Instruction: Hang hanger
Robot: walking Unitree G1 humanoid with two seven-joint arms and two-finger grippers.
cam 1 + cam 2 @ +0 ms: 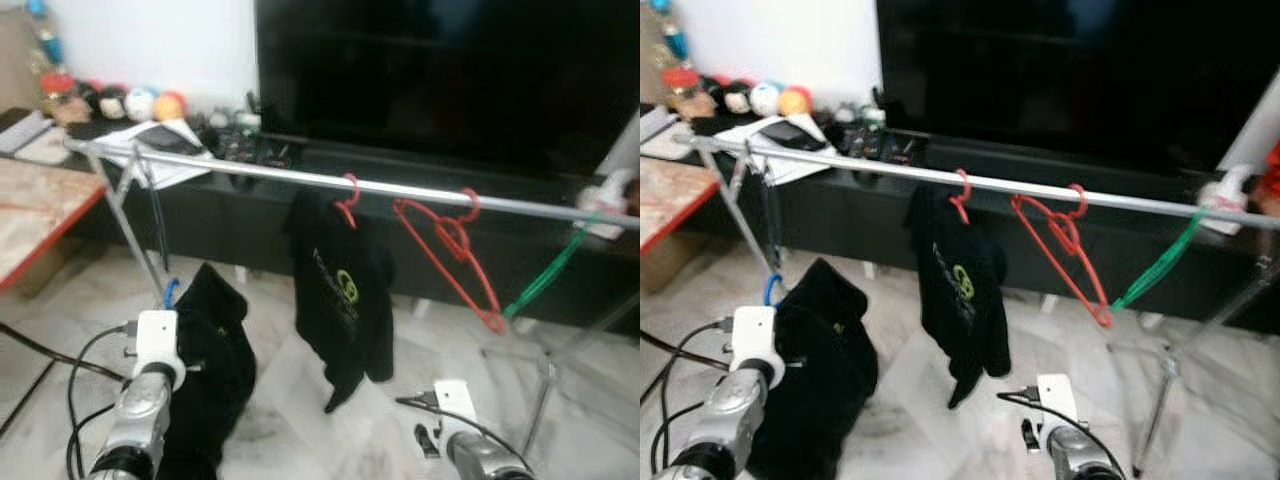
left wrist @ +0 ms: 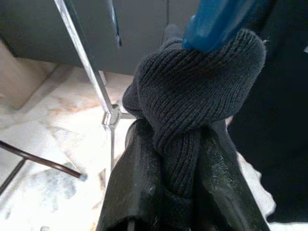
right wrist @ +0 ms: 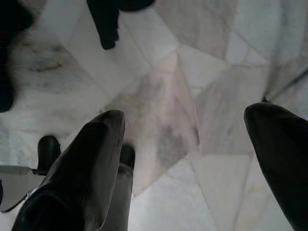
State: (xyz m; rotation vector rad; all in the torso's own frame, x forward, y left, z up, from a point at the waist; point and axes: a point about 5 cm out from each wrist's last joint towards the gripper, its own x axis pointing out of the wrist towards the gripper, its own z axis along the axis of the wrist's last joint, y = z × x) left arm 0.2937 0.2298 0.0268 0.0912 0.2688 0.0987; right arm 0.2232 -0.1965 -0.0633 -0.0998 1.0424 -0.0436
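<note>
A silver rail (image 1: 400, 188) runs across in front of me. On it hang a black T-shirt (image 1: 340, 290) on a red hanger, an empty red hanger (image 1: 450, 250) and a green hanger (image 1: 545, 275) further right. My left gripper (image 2: 178, 139) is low at the left, below the rail's left end. It is shut on the knitted collar of a black garment (image 1: 215, 350) that sits on a blue hanger (image 2: 216, 19), whose hook (image 1: 171, 292) sticks up. My right gripper (image 3: 185, 130) is open over the marble floor at the lower right, with nothing between its fingers (image 3: 91, 154).
A large dark TV (image 1: 440, 70) stands on a low black cabinet (image 1: 250, 215) behind the rail. A red-edged wooden table (image 1: 30, 215) is at the left. The rack's legs (image 1: 140, 240) slant down at the left, and black cables (image 1: 40, 350) loop beside my arms.
</note>
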